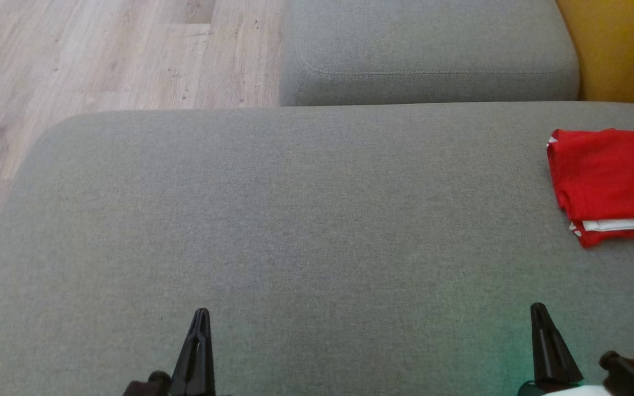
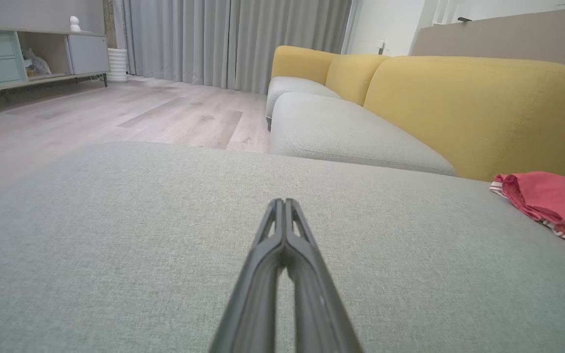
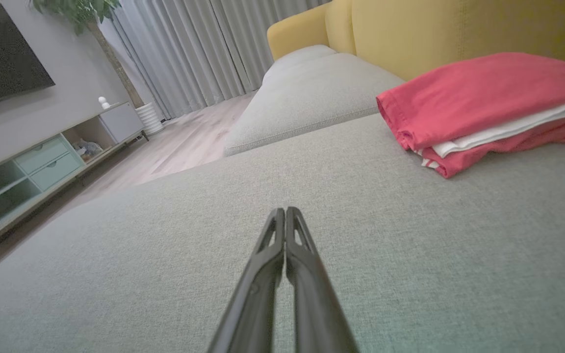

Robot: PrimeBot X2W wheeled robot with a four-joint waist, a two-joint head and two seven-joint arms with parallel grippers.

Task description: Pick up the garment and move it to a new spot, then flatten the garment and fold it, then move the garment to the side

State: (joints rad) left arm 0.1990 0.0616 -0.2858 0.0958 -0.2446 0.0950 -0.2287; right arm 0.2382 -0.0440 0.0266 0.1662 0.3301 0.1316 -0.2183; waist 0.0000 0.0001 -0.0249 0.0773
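Found the red garment (image 1: 610, 181) folded, a white layer at its edge, lying at the far right of the grey sofa cushion (image 1: 295, 220), near the yellow backrest (image 1: 619, 49). Saw the left gripper (image 1: 202, 313) and the right gripper (image 1: 538, 307) at the cushion's near edge, both pinched shut on nothing. Noted the garment well apart from the left gripper, nearer the right one, ahead and to its right, touching neither
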